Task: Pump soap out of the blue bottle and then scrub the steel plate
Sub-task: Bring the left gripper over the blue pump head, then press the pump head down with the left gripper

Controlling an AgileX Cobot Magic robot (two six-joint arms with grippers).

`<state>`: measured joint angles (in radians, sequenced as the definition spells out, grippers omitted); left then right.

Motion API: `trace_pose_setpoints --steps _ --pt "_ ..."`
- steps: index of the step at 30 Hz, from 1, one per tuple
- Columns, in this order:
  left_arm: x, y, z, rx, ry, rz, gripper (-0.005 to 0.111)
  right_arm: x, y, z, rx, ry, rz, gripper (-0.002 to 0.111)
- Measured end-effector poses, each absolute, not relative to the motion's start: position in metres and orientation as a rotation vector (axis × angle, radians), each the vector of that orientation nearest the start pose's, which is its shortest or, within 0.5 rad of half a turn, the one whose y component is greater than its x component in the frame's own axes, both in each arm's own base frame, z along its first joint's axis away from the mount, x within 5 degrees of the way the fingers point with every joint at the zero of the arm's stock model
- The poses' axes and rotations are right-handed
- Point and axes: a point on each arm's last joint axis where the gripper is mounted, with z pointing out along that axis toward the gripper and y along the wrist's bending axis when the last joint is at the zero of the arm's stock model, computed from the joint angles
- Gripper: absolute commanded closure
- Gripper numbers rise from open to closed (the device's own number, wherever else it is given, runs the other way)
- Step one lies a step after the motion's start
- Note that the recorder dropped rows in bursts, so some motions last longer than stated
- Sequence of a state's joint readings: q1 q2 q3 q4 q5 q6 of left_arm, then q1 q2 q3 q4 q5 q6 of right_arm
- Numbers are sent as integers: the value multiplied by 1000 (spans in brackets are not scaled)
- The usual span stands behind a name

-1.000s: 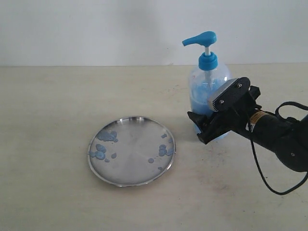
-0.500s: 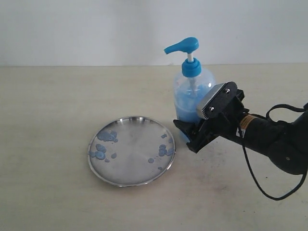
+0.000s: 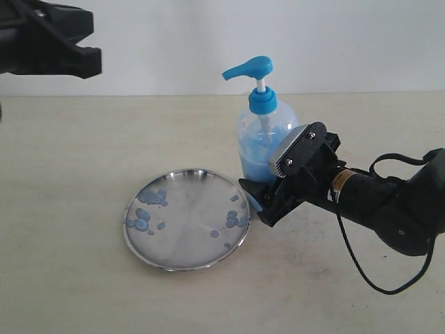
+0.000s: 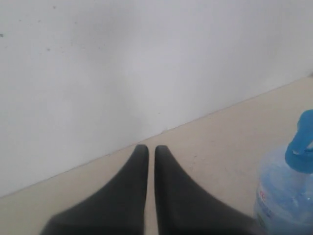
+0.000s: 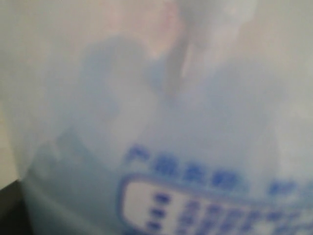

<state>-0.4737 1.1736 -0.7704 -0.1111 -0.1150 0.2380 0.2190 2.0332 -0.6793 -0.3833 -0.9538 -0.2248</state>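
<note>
The blue bottle [image 3: 263,142] stands upright just right of the steel plate [image 3: 188,236], its pump head [image 3: 248,69] pointing left. Light blue soap [image 3: 256,158] fills its lower part. My right gripper [image 3: 263,198] is shut on the bottle's lower body, one finger reaching across its front near the plate's rim. In the right wrist view the bottle's blurred label [image 5: 210,196] fills the picture. Blue soap droplets [image 3: 144,217] speckle the plate. My left gripper [image 3: 87,49] hangs high at the upper left, shut on nothing [image 4: 147,149], with the bottle [image 4: 286,196] off to one side.
The beige table [image 3: 69,174] runs back to a white wall [image 3: 174,42]. A black cable [image 3: 361,268] loops from the right arm onto the table at the right.
My right gripper has carried the bottle leftward, right up to the plate's rim. The left gripper has come into the exterior view at the upper left.
</note>
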Motion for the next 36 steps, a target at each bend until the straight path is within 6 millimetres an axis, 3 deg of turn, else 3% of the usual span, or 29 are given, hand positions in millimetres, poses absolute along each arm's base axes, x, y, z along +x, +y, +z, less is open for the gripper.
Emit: trace_pose_setpoints --steps 7,12,19,22,23,26,31,36 --pt "245 -156 309 665 1604 -288 102 324 100 96 -842 1720 119 108" --pt "247 -182 307 712 1406 -540 102 324 100 97 -864 1711 100 108" --pt "266 -206 268 784 1479 -661 102 324 100 97 -889 1707 78 108" --pt "277 -218 271 828 1466 -698 102 324 99 96 -892 1710 72 108" --pt "283 -223 280 834 1438 -712 102 324 99 96 -892 1711 71 108" --pt "289 -230 294 866 1410 -725 102 325 99 96 -899 1714 66 108" --pt "295 -235 272 936 1521 -701 102 326 99 96 -897 1722 63 108" --pt "298 -237 268 933 1535 -710 102 326 98 96 -884 1731 57 108"
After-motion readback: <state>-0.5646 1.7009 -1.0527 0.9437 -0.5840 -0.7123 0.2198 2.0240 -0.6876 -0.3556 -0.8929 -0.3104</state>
